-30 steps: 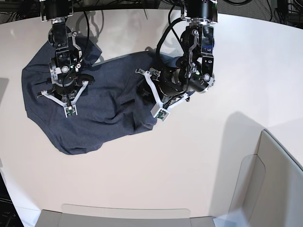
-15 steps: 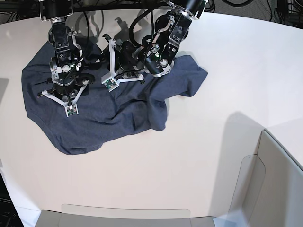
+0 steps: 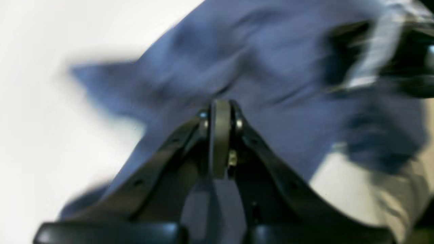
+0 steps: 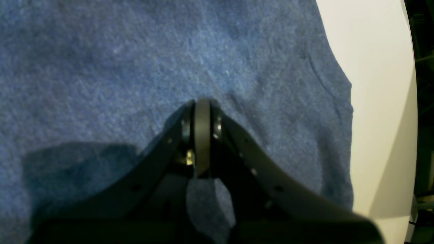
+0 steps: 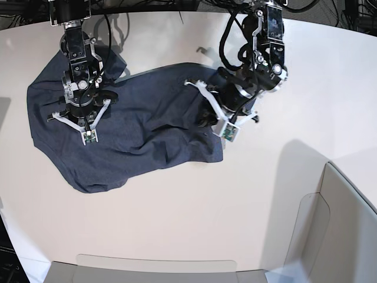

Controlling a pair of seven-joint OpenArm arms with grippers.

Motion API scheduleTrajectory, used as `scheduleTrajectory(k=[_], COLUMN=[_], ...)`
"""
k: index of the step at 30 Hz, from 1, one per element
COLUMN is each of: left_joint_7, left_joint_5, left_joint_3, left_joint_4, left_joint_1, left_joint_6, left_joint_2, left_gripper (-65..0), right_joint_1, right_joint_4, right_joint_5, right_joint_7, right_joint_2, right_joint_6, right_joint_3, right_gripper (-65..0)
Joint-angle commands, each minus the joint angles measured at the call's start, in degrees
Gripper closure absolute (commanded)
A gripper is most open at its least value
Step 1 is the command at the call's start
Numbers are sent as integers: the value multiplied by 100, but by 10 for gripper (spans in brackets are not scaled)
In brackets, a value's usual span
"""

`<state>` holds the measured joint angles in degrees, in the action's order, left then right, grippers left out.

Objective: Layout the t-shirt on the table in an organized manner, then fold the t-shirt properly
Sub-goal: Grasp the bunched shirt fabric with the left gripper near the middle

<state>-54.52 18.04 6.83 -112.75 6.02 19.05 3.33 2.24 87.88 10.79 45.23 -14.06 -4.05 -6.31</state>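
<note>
Both grippers closed, left gripper [image 5: 225, 125] seemingly pinching t-shirt [image 5: 135, 127] (blurred), right gripper [image 5: 87, 131] hovering over it.

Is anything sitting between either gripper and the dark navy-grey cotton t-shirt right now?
Nothing visible. The right gripper and left gripper each sit, jaws shut, directly over the dark navy-grey cotton t-shirt, with only the bare off-white table around it.

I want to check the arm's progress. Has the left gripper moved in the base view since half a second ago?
Yes. The left gripper moved rightward and nearer the camera, toward the t-shirt's right edge.
</note>
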Motion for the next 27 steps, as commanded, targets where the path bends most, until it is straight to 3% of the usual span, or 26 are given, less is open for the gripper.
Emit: scheduleTrajectory(k=[1, 5, 17, 23, 27], left_joint_7=[340, 358, 956, 657, 358], left_joint_5=[108, 108, 143, 231, 1110], left_joint_3=[-178, -635, -643, -81, 913], left_joint_4=[0, 589, 2849, 2260, 1547], left_joint_1=[-229, -457, -1108, -985, -721], left_joint_6=[-116, -476, -485, -432, -239], left_joint_2=[40, 23, 84, 567, 567], left_gripper=[-1, 0, 0, 0, 0], right_joint_1=[150, 150, 194, 229, 229], right_joint_4=[-106, -106, -106, -115, -124], right_joint_5=[-353, -353, -353, -353, -353], right_joint_7=[606, 598, 598, 598, 598], right_joint_2=[48, 39, 39, 31, 31], right_joint_6=[-302, -302, -302, -302, -302], right_joint_3=[-51, -51, -51, -51, -51], right_gripper=[0, 0, 0, 0, 0])
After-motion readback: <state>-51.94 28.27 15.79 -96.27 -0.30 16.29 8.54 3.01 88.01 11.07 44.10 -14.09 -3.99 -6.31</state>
